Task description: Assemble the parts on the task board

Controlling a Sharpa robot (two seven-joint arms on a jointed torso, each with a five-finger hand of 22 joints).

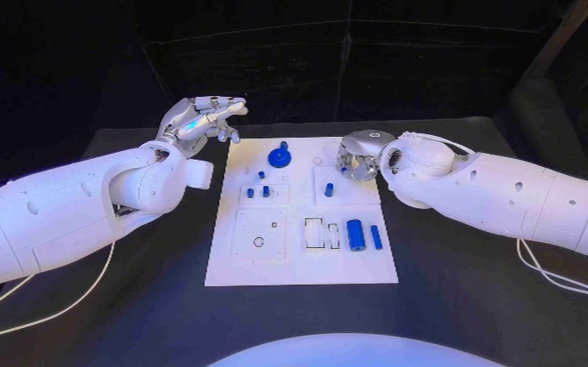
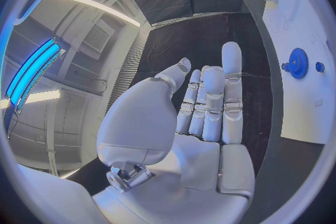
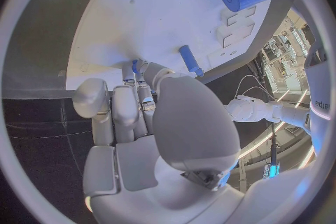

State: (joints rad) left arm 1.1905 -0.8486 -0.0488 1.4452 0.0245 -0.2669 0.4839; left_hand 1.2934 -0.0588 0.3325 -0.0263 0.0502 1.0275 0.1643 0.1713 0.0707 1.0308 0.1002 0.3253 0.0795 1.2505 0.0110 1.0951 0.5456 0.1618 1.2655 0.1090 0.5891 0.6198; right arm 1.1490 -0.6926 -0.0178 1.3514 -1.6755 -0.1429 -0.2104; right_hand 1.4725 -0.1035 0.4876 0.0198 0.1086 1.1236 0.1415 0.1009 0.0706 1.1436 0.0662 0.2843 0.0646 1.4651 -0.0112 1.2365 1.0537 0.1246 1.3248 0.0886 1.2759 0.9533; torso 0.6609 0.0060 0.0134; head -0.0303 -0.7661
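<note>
From above, the task board lies mid-table. The left hand hovers off the board's far left corner, fingers loosely curled, holding nothing; it looks parked clear of the work. The right hand is down on the board near its far right edge, probably working a part there, though its grip is hidden. A gear stands near the far edge, and a large cylinder lies toward the near right.

The left wrist camera confirms the left hand is partly closed and empty, with the gear beyond.

The right wrist camera adds the missing detail: the right hand's fingertips press at a small blue piece on the board; whether they actually hold it I cannot tell. A blue pin lies just beside them.
</note>
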